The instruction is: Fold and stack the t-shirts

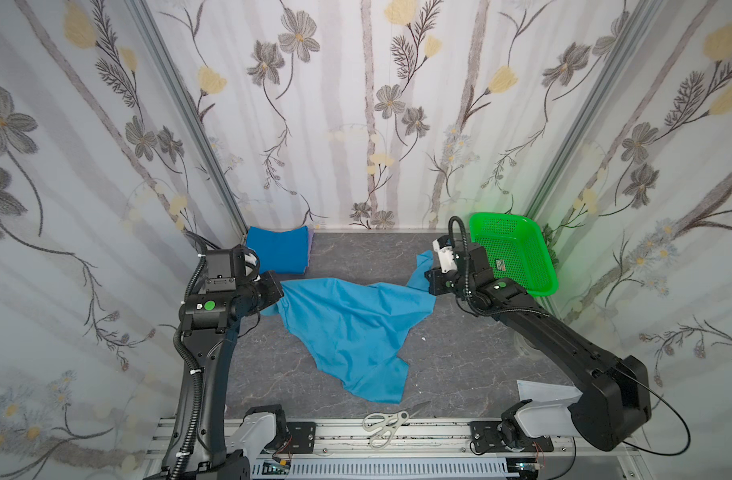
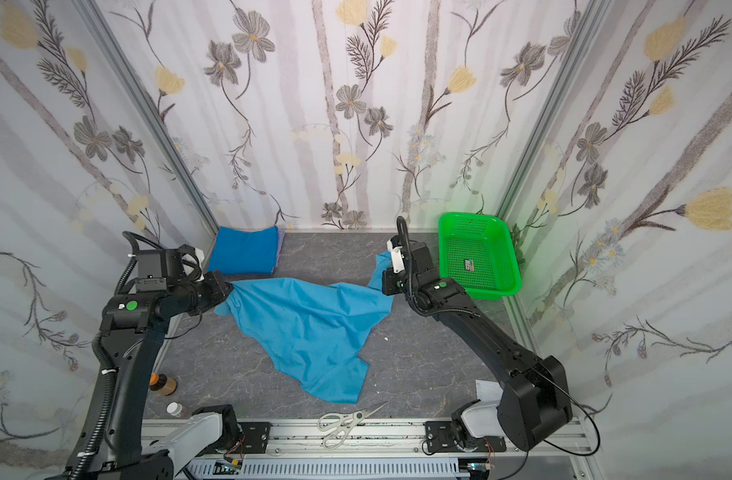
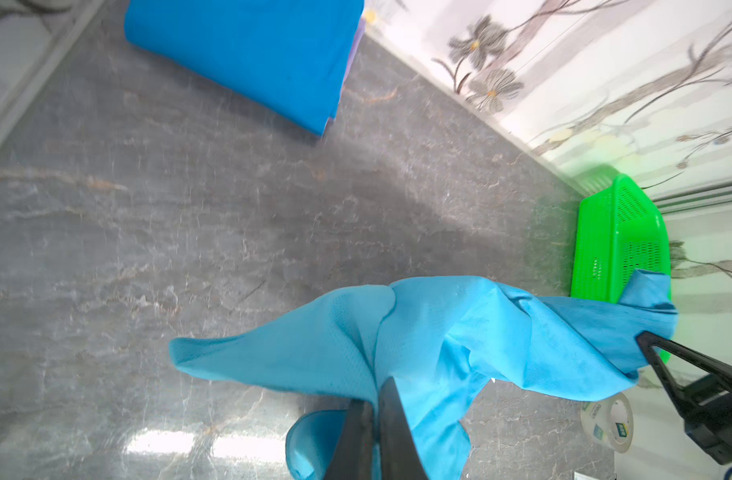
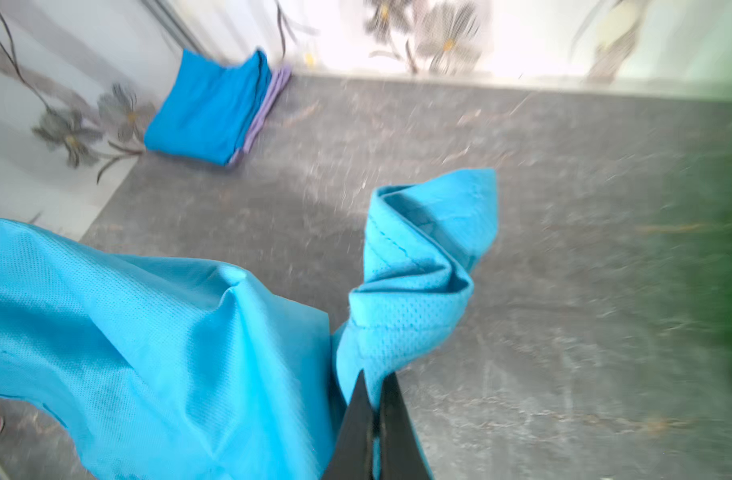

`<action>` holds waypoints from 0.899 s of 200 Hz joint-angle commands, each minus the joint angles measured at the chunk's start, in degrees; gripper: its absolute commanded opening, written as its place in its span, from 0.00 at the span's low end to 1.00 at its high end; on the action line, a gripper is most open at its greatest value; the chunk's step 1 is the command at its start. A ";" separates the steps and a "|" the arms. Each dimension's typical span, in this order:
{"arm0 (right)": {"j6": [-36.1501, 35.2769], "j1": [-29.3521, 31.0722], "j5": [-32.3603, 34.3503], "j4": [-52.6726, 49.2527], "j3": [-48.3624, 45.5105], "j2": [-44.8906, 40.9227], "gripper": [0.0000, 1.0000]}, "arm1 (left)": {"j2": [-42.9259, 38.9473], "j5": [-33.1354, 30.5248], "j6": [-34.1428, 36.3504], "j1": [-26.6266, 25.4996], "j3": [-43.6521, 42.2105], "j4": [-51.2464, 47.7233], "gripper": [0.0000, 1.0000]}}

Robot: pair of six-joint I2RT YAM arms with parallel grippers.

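A light sky-blue t-shirt [image 1: 347, 328] [image 2: 310, 328] hangs stretched between both arms, its lower part trailing crumpled on the grey marble tabletop. My left gripper [image 1: 281, 291] [image 2: 231, 288] [image 3: 379, 395] is shut on one edge of it at the left. At the right, near the basket, my right gripper [image 1: 427, 276] [image 2: 382, 277] [image 4: 374, 382] is shut on a bunched, hemmed corner of the shirt [image 4: 414, 299]. A folded stack [image 1: 279, 249] [image 2: 246, 251] [image 4: 210, 112] lies in the back left corner, a royal blue t-shirt on top and a lilac one [image 4: 268, 99] beneath.
A green perforated basket [image 1: 510, 245] [image 2: 476, 249] stands at the back right, just behind the right arm. Scissors [image 1: 387, 424] [image 2: 343, 422] lie at the front edge. Two small bottles [image 2: 165, 384] sit front left, white paper [image 1: 543, 390] front right. A tape roll [image 3: 609, 422] shows in the left wrist view.
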 commanded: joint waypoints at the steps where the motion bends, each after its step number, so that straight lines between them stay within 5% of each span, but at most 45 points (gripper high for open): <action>1: -1.69 -2.41 1.63 -0.90 3.15 -0.78 0.00 | 3.27 4.46 1.59 0.13 5.82 5.75 0.00; 31: -0.25 -2.51 4.20 -1.21 1.42 -2.15 0.00 | 4.03 11.41 -0.30 0.10 7.14 9.58 0.00; 108: 13.36 -1.96 5.82 3.38 -30.77 -12.94 0.00 | -9.91 21.90 4.54 -4.22 -12.39 5.13 0.00; 128: 13.52 -1.15 5.94 3.28 -32.26 -15.72 0.50 | -13.48 26.07 6.42 -7.48 -13.12 2.81 0.04; 141: 12.08 -0.46 6.19 3.06 -31.02 -17.00 0.68 | -15.74 26.94 6.06 -10.27 -14.76 2.01 0.10; 180: 5.83 -0.13 -1.12 3.04 -23.29 -9.61 0.77 | -20.80 24.55 4.52 -13.87 -19.55 0.28 0.15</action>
